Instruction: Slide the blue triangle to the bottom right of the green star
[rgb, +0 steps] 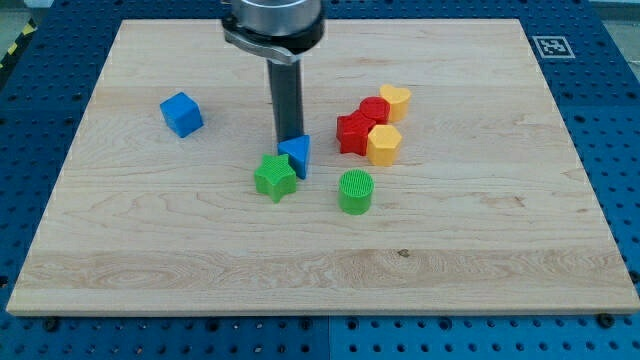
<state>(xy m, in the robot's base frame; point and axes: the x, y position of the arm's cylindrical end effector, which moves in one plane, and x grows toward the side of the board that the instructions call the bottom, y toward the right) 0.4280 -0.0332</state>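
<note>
The blue triangle (297, 155) lies near the board's middle, touching the upper right of the green star (275, 177). My dark rod comes down from the view's top, and my tip (288, 139) sits right at the triangle's top edge, just above it in the view. The star lies to the lower left of my tip.
A green cylinder (355, 192) lies to the right of the star. A cluster of two red blocks (354, 131) (375, 108), a yellow hexagon (384, 144) and a yellow heart (396, 100) lies to the right. A blue cube (181, 113) lies at the left. The wooden board (320, 270) sits on a blue pegboard.
</note>
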